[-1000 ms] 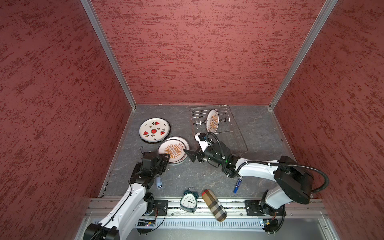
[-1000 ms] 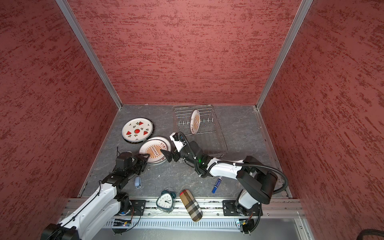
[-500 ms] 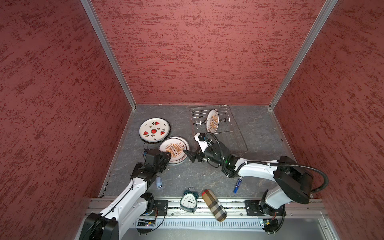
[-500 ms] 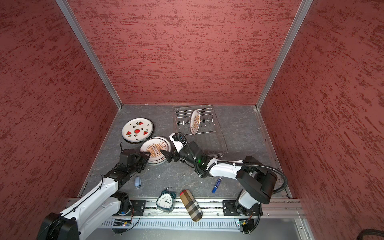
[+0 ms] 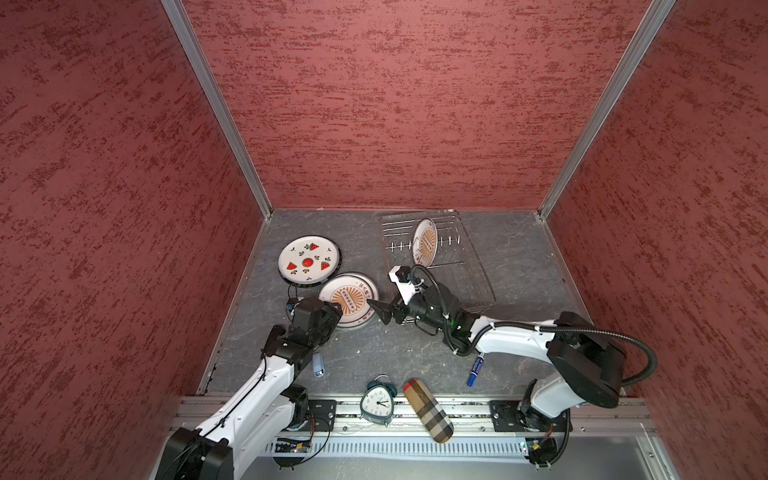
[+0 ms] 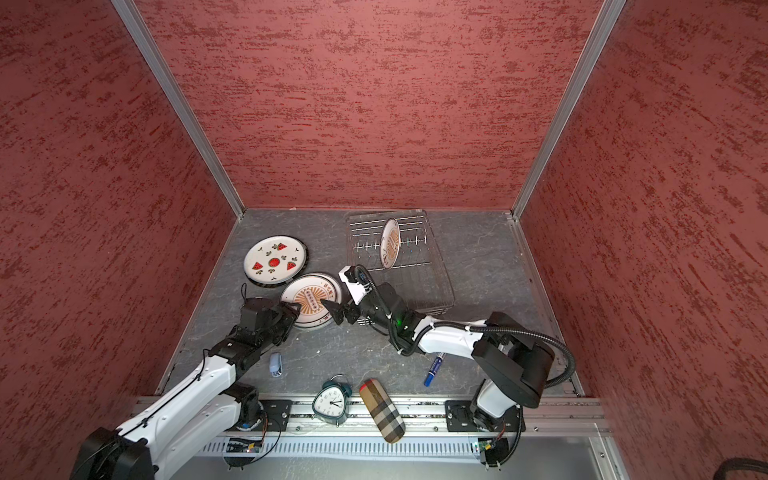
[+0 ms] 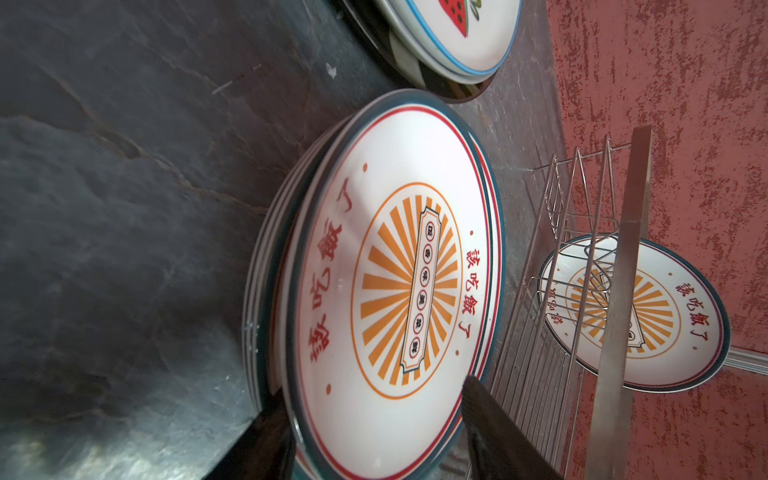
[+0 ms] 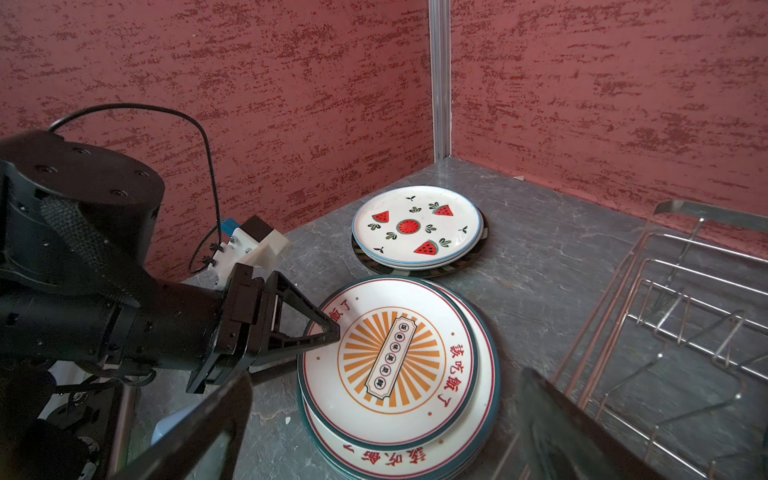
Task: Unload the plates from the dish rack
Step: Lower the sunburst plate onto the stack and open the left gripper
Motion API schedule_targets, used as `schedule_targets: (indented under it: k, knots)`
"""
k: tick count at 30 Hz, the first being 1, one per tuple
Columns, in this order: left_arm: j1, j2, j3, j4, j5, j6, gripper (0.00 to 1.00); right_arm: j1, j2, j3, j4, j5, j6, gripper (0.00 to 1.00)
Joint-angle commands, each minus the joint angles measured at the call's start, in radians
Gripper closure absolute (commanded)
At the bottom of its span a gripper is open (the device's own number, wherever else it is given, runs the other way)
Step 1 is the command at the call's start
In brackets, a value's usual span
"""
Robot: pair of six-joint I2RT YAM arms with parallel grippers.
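Found left gripper [image 8: 328, 338] astride rim of top sunburst plate [image 8: 390, 353]; cannot tell whether clamped. Found right gripper [image 5: 379, 312] spread wide, empty, just beside it. Logged another plate [image 5: 424, 245] upright in dish rack [image 5: 457, 274], beyond right gripper.

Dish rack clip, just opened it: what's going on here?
Unloading is nearly done. The left pincer is at the near rim of the sunburst stack, jaws parted either side of its edge. The right pincer hangs open and empty between that stack and the rack. A watermelon stack lies farther back. One sunburst plate stands upright in the rack, not yet unloaded.
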Motion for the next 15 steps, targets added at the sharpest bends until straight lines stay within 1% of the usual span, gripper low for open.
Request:
schedule_targets:
  k: [1,6,11,14,15]
  knots:
    - [-0.011,-0.017,0.023,-0.018,-0.055,0.032,0.36,0.011,0.001,0.032,0.008,0.031,-0.025,0.01]
    - [-0.030,0.010,0.042,-0.022,-0.040,0.043,0.40,0.011,0.008,0.042,0.001,0.030,-0.028,0.01]
    - [-0.056,0.019,0.052,-0.023,-0.059,0.056,0.40,0.012,0.004,0.037,-0.001,0.039,-0.030,0.01]
    - [-0.068,0.025,0.062,-0.041,-0.089,0.057,0.43,0.012,0.004,0.032,0.005,0.042,-0.031,0.01]
    - [-0.068,0.030,0.064,-0.047,-0.093,0.057,0.46,0.012,0.004,0.031,0.005,0.043,-0.031,0.01]
